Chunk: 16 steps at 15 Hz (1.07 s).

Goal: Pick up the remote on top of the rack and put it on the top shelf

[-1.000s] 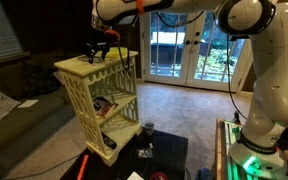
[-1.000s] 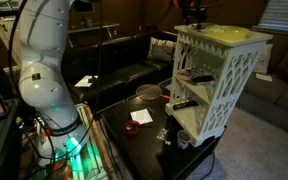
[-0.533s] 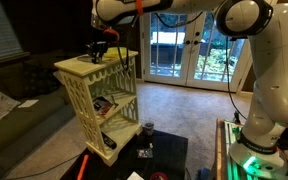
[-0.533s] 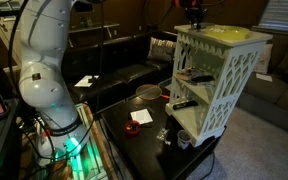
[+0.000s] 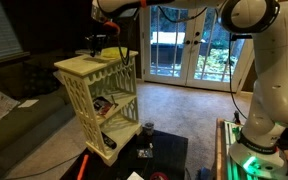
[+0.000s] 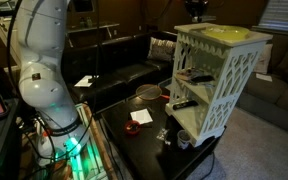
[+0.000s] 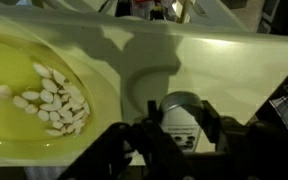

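where the dark fingers [image 7: 212,125] meet at the bottom of the wrist view, they are clamped on the remote [image 7: 181,115], a smooth pale bar with a rounded end. its long axis runs up the picture, rounded end away from the camera, over the glossy cream slab [image 7: 234,70]. left of it lies a shallow yellow-green dish [image 7: 14,60] of pale oval seeds [image 7: 54,100]. in both exterior views the fingers hang just above the lattice-sided plastic rack [image 5: 99,95] [image 6: 219,85]; a cup [image 5: 148,128] stands near its foot on the dark table [image 5: 169,150].
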Each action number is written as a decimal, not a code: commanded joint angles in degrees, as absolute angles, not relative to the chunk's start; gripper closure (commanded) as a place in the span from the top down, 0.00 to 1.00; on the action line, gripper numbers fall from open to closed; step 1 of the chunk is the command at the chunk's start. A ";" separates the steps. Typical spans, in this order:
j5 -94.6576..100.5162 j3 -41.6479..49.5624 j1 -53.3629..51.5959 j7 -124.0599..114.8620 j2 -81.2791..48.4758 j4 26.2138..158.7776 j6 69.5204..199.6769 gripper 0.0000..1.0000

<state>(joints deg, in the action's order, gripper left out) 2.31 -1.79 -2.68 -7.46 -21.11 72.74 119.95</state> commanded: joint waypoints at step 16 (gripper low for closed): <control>3.99 -2.46 -1.25 12.36 5.67 105.19 85.12 0.20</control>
